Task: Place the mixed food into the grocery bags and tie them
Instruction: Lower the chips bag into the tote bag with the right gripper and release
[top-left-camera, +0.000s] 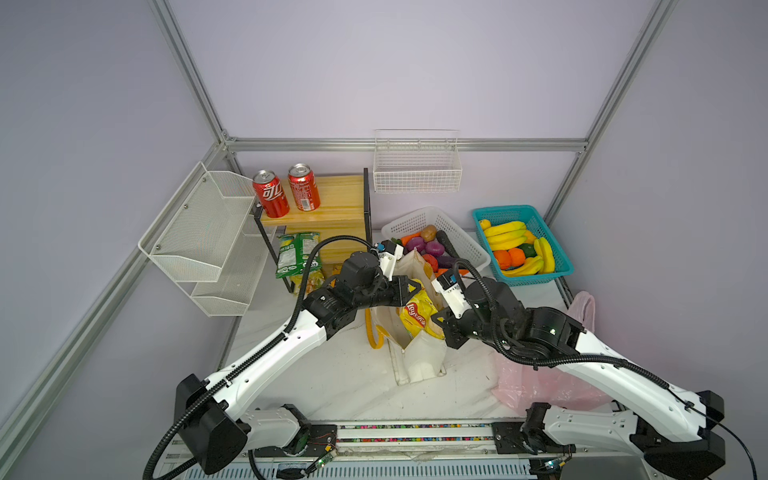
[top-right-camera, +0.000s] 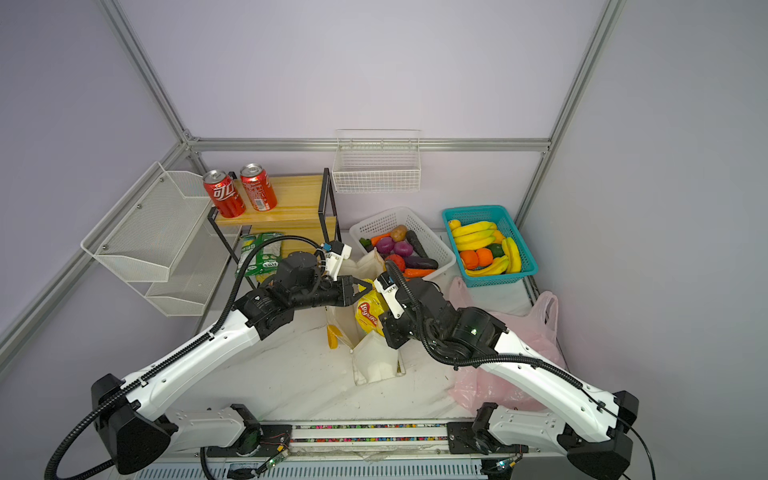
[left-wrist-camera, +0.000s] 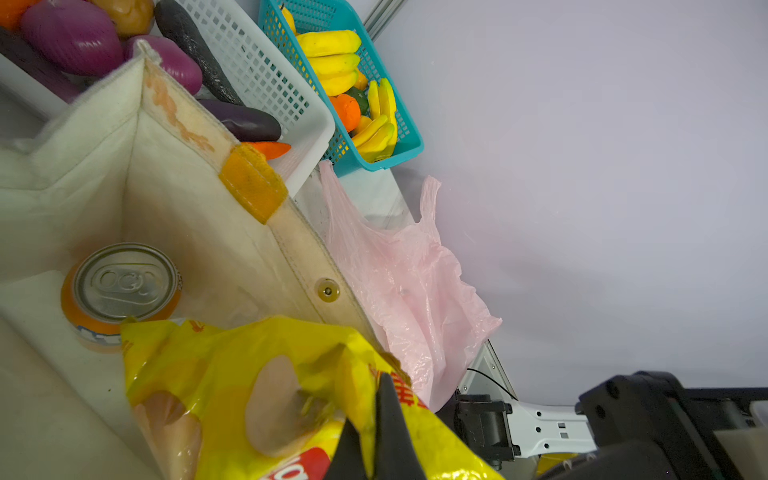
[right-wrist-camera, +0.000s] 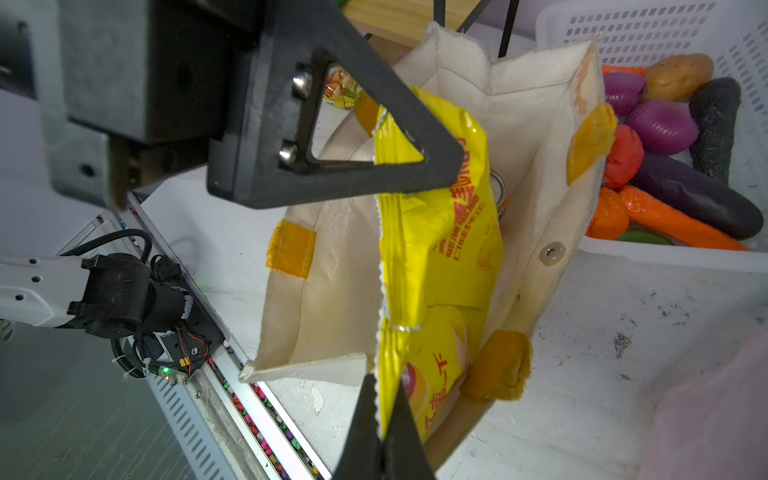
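Yellow crisp packet (right-wrist-camera: 432, 232) half inside cream canvas tote (right-wrist-camera: 324, 307), pinched at both ends.
L gripper (left-wrist-camera: 370, 415) & R gripper (right-wrist-camera: 384, 399) both clamped on packet; tote upright on scuffed white tabletop (top-left-camera: 332, 382); lilac walls (top-left-camera: 415, 62), alu frame.

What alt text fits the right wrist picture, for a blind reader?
The right gripper and left gripper pinch opposite ends of a yellow crisp packet partly inside an open cream tote. An orange soda can sits inside; a white basket of vegetables lies beside the tote.
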